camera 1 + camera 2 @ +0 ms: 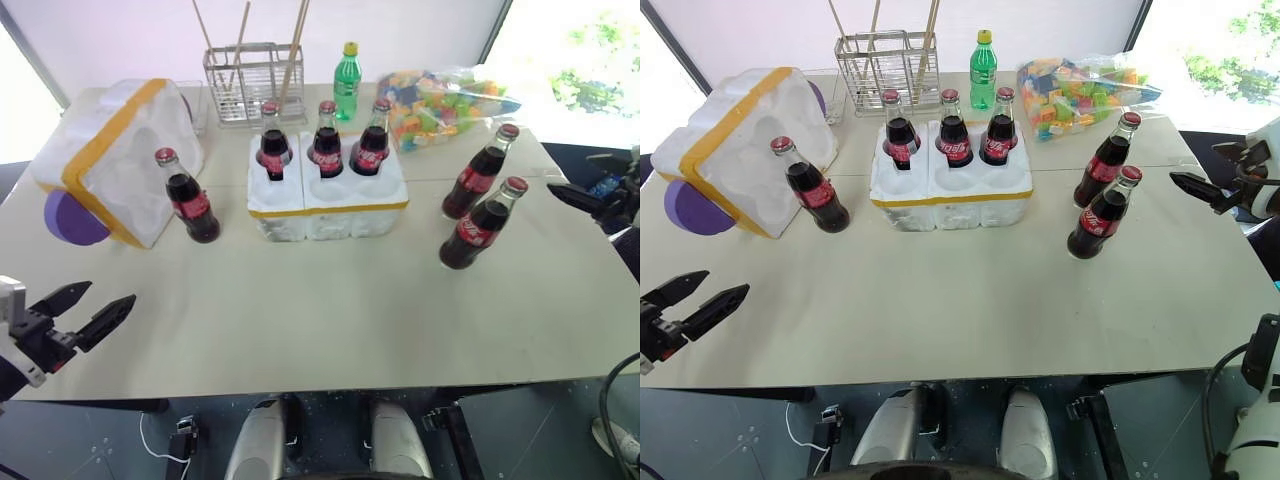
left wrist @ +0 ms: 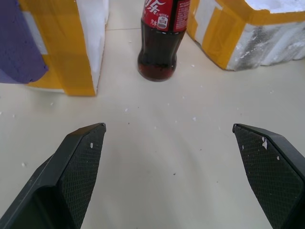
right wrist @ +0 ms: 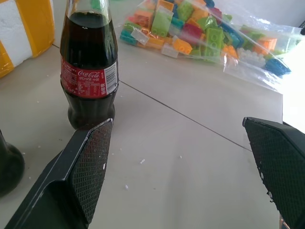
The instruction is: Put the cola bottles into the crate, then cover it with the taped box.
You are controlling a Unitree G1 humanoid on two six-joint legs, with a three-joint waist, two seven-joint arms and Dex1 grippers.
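Observation:
The crate [image 1: 330, 212] stands mid-table with three cola bottles [image 1: 326, 145] upright in its back wells; its front wells are empty. A single cola bottle [image 1: 190, 200] stands left of it, beside the taped box [image 1: 115, 150], which lies tipped with its hollow side facing the crate. Two more bottles [image 1: 483, 222] stand to the crate's right. My left gripper [image 1: 110, 293] hovers open near the table's front left corner, pointing at the lone bottle [image 2: 162, 43]. At the right edge, my right gripper [image 1: 1195, 163] is open and faces a bottle [image 3: 89, 71] of the right-hand pair.
A wire rack [image 1: 245, 85] with wooden sticks, a green bottle [image 1: 346, 85] and a bag of coloured bricks [image 1: 440, 100] line the far side behind the crate. The table [image 1: 330, 330] has a broad bare area in front.

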